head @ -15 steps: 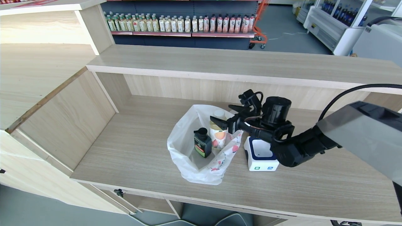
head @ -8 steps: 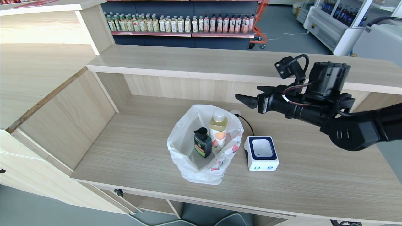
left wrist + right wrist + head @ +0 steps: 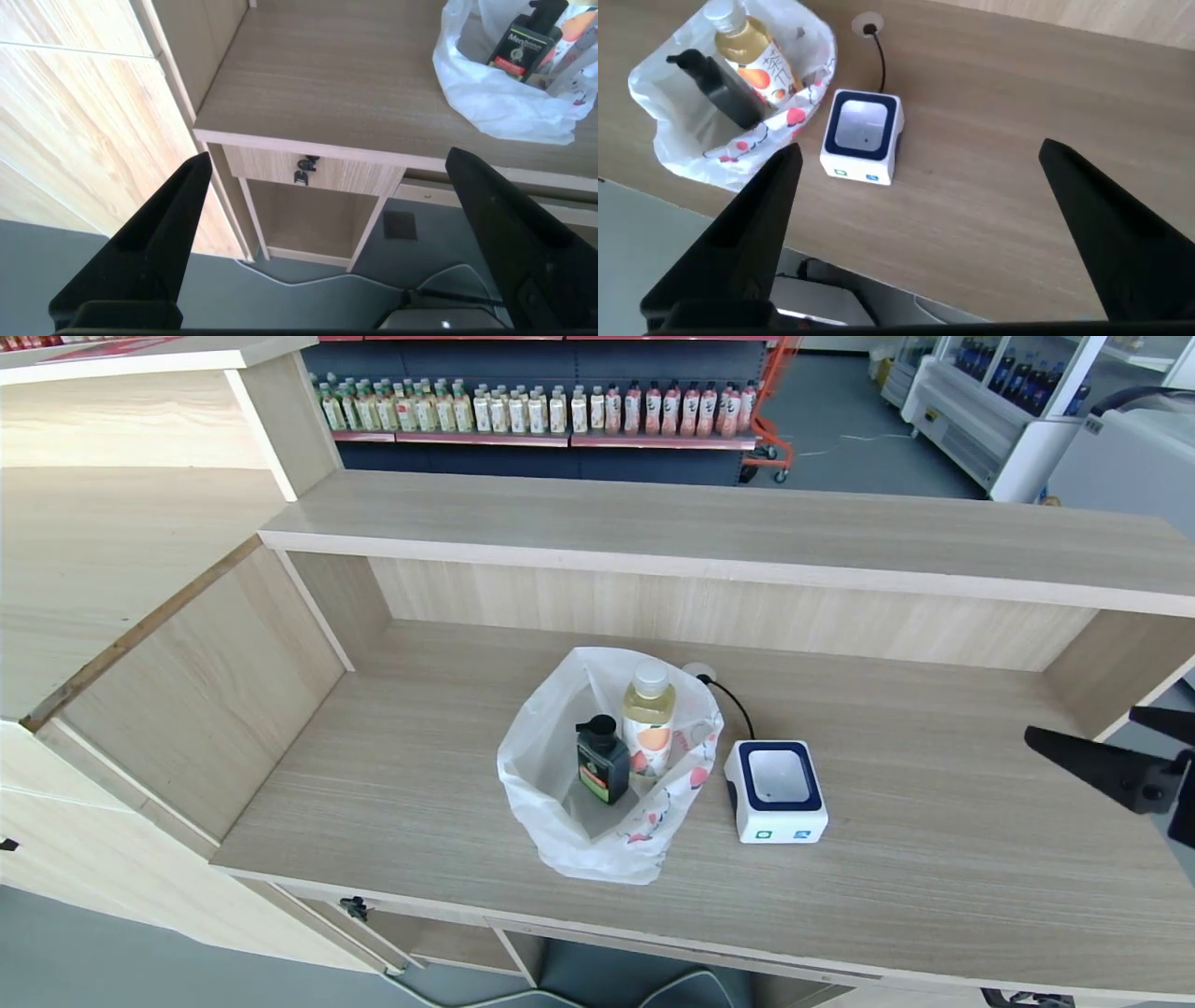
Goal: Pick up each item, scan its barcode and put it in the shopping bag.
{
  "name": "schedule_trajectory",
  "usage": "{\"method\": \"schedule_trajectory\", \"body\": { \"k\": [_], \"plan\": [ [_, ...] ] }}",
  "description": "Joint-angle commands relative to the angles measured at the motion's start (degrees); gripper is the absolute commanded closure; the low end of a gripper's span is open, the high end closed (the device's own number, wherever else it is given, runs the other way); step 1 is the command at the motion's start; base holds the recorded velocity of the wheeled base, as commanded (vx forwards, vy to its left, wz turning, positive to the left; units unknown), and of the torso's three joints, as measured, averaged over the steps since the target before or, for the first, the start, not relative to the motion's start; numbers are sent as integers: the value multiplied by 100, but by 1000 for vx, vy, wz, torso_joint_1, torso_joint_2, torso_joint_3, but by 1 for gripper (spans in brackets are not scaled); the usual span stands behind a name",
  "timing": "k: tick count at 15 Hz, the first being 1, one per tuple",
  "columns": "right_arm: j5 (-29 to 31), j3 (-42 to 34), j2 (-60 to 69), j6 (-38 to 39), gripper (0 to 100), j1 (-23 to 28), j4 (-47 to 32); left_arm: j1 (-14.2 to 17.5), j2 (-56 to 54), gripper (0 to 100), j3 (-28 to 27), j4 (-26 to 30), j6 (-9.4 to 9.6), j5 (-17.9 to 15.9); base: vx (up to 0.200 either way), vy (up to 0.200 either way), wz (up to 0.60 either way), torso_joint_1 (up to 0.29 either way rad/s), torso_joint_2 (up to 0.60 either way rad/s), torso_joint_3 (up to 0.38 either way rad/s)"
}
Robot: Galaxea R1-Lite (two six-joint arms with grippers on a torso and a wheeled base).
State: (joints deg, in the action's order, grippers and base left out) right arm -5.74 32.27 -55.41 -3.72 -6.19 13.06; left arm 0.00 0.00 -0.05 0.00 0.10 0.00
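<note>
My right gripper [image 3: 1079,722] hangs at the right end of the light wood-grain counter [image 3: 934,887], well apart from the goods. Its two black fingers [image 3: 1092,765] are spread wide and there is nothing between them. My left gripper [image 3: 329,157] is splayed the same way and also empty. It is held out past the counter's front edge, above the grey floor, facing a wooden panel [image 3: 355,175] under the edge that carries a small dark fitting. Near the middle of the counter the white plastic shopping bag [image 3: 560,821], printed with red flowers, stands with its mouth open. Inside it a black pump bottle [image 3: 602,763] with a red and green label stands upright. Just beside it, toward the back of the bag, is a clear drink bottle [image 3: 647,721] of yellowish liquid with a white cap and a peach-coloured label, also upright. I cannot tell whether the two bottles touch. On the bag's right side, just beside it, sits the small white box scanner [image 3: 777,793] with a dark blue frame around its upward-facing window. A thin black cable [image 3: 733,702] runs from the scanner's back to a round white grommet [image 3: 697,670] set in the counter, just behind the bag.
</note>
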Motion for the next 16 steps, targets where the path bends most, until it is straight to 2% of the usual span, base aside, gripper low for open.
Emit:
{"method": "schedule_trajectory", "body": {
  "k": [1,3,6,7,16],
  "plan": [
    [108,-2418,3238,-32,0,514,-453,0,9,0,5,0,-1,0,0,0,0,0,0,0],
    [100,-3157,4117,-41,0,698,-427,0,9,0,-4,0,-1,0,0,0,0,0,0,0],
    [-349,-3227,5189,73,0,821,-963,0,9,0,-4,0,-1,0,0,0,0,0,0,0],
    [-551,-3227,5321,73,0,769,-954,0,9,0,-4,0,-1,0,0,0,0,0,0,0],
    [-551,-3227,5541,354,0,681,-901,0,9,0,5,0,-1,0,0,0,0,0,0,0]
  ]
}}
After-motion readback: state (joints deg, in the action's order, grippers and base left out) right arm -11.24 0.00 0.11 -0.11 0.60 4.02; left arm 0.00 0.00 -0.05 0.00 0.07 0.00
